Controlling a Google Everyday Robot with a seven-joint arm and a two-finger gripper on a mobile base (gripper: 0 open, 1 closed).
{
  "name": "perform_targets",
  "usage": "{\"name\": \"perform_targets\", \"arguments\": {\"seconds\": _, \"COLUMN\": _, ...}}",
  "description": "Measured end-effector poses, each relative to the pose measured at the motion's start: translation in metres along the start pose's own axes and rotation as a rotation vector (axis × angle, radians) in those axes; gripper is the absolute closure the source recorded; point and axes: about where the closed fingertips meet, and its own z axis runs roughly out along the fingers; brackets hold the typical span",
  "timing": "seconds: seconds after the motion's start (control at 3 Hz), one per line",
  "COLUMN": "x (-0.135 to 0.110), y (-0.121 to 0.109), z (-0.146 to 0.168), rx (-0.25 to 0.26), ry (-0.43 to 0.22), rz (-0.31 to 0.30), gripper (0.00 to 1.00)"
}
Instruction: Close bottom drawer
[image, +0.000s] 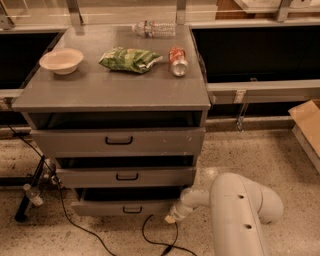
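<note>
The grey cabinet (115, 95) has three drawers. The bottom drawer (125, 207) is the lowest, a shallow grey front with a small black bar handle (132, 210). It stands pulled out a little, with a dark gap above it. My white arm (240, 215) reaches in from the lower right. My gripper (172, 216) is at the right end of the bottom drawer's front, close to the floor.
On the cabinet top lie a white bowl (61, 60), a green chip bag (129, 59), a soda can (177, 61) and a water bottle (154, 28). A black cable (150, 235) runs over the floor in front. A tripod foot (27, 202) stands left. A cardboard box (306, 125) is at right.
</note>
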Motion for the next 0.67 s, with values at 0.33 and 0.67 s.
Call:
{"name": "perform_targets", "arguments": {"seconds": 0.33, "x": -0.0222, "y": -0.0066, "z": -0.0017, "rx": 0.028, "ry": -0.022, "rz": -0.029, "gripper": 1.00}}
{"name": "perform_targets", "arguments": {"seconds": 0.67, "x": -0.0314, "y": -0.0092, "z": -0.0014, "rx": 0.032, "ry": -0.035, "rz": -0.038, "gripper": 1.00}}
